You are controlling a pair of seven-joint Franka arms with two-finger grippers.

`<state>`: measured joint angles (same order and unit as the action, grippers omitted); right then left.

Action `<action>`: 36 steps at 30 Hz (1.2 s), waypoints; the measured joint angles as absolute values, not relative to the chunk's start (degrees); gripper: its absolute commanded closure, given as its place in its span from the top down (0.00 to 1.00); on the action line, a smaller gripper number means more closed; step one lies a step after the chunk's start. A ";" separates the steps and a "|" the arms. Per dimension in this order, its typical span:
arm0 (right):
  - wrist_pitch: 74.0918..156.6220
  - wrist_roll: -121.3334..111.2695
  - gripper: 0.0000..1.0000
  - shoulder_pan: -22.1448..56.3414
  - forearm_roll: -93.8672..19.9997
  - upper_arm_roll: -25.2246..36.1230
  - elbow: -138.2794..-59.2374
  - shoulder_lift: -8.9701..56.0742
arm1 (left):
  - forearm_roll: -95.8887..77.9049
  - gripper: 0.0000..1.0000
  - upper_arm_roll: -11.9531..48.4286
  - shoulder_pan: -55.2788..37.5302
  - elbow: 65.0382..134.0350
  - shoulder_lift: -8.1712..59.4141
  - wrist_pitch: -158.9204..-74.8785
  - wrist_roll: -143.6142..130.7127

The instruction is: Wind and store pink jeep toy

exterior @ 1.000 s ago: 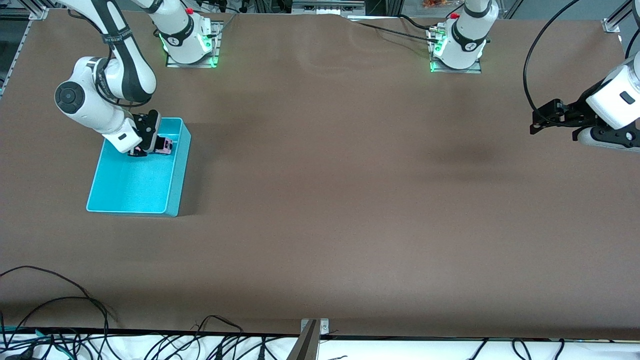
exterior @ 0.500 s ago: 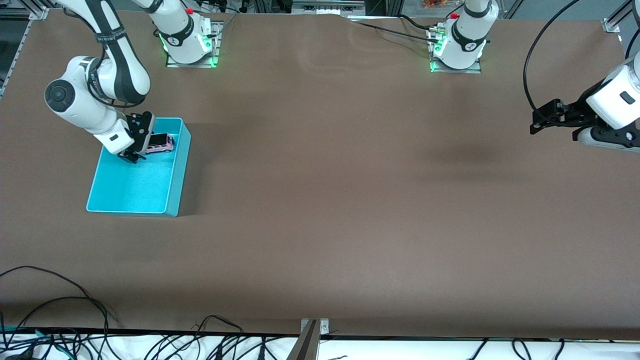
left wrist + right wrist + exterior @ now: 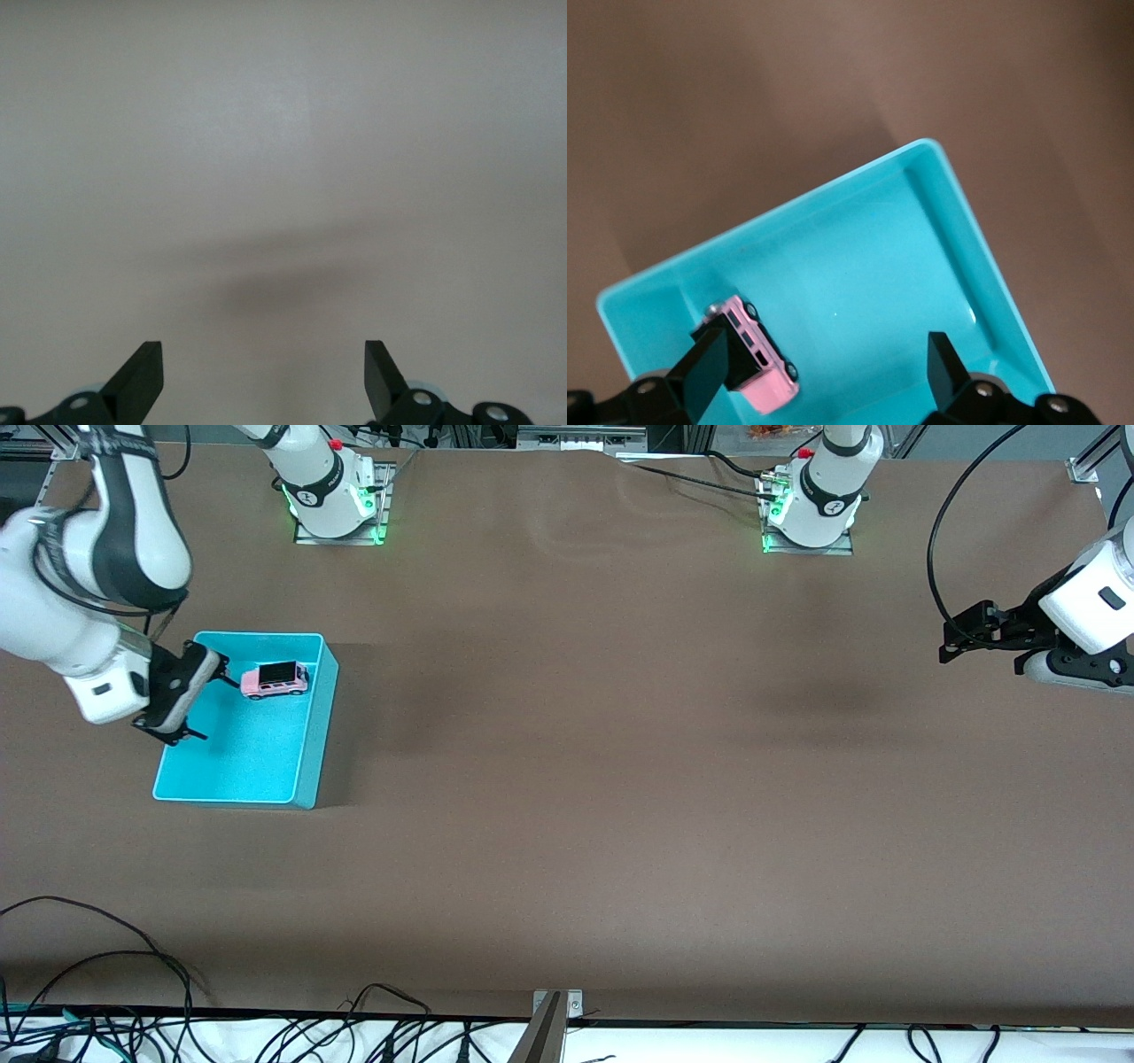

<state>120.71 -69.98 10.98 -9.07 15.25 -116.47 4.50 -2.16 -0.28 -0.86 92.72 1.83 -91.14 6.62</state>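
Note:
The pink jeep toy, pale pink with a black roof, stands on its wheels in the cyan bin, at the end farther from the front camera. My right gripper hangs open over the bin's edge toward the right arm's end of the table. It is apart from the jeep and holds nothing. My left gripper waits open and empty over bare table at the left arm's end.
Both arm bases stand along the table's edge farthest from the front camera. Loose black cables and a metal bracket lie along the edge nearest it. The brown table is bare between bin and left arm.
My right gripper opened and let go of the jeep, which now rests in the bin. The gripper then rose and drew back toward the right arm's end of the table. The left arm stayed still.

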 measured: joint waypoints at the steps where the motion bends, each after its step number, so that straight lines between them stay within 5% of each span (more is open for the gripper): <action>1: 119.57 -67.66 1.00 11.05 -9.07 15.18 -115.15 4.48 | -2.16 1.00 -0.29 -0.86 92.72 1.83 -91.14 6.62; 18: 99.81 -21.74 1.00 11.81 -4.50 14.89 -93.39 4.46 | -2.16 1.00 -0.29 -0.86 92.72 1.83 -91.14 6.62; 36: 91.54 -5.59 1.00 11.65 0.90 15.20 -87.29 4.56 | -2.16 1.00 -0.29 -0.86 92.72 1.83 -91.14 6.62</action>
<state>91.54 -5.59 11.65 0.90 15.20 -87.29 4.56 -2.16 -0.29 -0.86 92.72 1.83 -91.14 6.62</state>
